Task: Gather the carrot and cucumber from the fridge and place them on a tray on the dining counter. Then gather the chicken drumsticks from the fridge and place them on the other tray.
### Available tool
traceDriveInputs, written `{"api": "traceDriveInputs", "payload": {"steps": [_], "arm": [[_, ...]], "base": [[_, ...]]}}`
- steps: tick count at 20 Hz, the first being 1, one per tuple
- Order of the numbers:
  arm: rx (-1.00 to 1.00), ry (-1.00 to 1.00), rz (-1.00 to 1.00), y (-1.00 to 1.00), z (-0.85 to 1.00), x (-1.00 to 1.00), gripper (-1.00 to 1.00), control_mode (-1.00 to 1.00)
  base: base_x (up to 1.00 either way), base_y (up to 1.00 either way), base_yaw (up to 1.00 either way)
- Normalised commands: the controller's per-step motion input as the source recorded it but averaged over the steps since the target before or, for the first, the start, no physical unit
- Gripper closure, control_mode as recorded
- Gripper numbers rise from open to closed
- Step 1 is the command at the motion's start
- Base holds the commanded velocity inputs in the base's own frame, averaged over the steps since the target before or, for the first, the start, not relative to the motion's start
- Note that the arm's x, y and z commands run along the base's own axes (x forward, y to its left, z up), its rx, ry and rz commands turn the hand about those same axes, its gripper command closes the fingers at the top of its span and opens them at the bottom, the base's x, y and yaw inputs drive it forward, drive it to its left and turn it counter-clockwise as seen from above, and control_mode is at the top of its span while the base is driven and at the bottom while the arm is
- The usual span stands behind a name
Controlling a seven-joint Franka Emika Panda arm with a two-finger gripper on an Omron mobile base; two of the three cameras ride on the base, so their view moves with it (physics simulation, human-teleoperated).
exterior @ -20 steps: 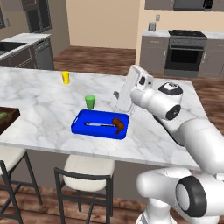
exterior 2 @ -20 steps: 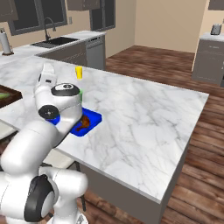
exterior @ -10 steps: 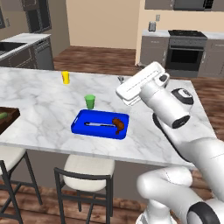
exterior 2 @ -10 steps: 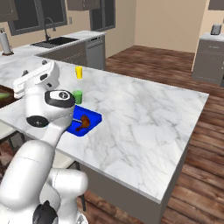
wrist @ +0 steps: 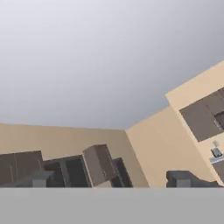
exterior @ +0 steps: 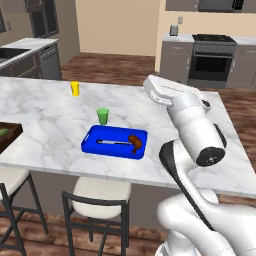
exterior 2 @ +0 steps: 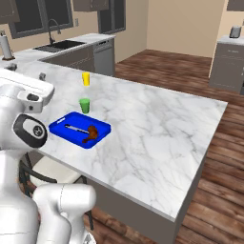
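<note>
A blue tray point(exterior: 90, 140) point(exterior 2: 56, 127) sits on the marble dining counter point(exterior: 45, 110) near its front edge. A brown chicken drumstick point(exterior: 135, 141) point(exterior 2: 90, 132) lies in its right part, beside a thin grey thing point(exterior: 112, 142). A dark wooden tray point(exterior: 12, 136) shows at the counter's far left edge with a green piece point(exterior: 3, 132) on it, perhaps the cucumber. The carrot and the fridge are out of view. My arm is folded up and back from the counter, the hand point(exterior: 164, 92) point(exterior 2: 25, 88) raised high. My gripper point(wrist: 111, 181) points at the ceiling, open and empty.
A green cup point(exterior: 102, 116) point(exterior 2: 84, 105) stands just behind the blue tray and a yellow cup point(exterior: 75, 88) point(exterior 2: 86, 78) farther back. Stools point(exterior: 100, 192) stand under the counter's front edge. A stove point(exterior: 215, 52) and a sink counter point(exterior 2: 62, 45) line the far walls.
The arm has swung up and away from above the blue tray, and the hand now tilts toward the ceiling. The jaws stay open. The drumstick and the trays have not moved.
</note>
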Motion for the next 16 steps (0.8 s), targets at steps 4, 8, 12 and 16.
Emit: {"api": "traceDriveInputs", "payload": {"steps": [4,8,12,16], "arm": [[0.89,0.3,-0.05,-0.16,0.57,-0.75,-1.0,-1.0],[0.61,0.32,-0.11,-0.46,0.16,-0.8,-1.0,-1.0],[0.35,0.37,-0.08,-0.39,-0.49,-0.6,-1.0,-1.0],[0.27,0.36,-0.05,-0.24,-0.99,-0.37,-1.0,-1.0]], "base": [[0.0,0.0,0.0],[0.0,0.0,0.0],[0.0,0.0,0.0],[0.0,0.0,0.0]]}}
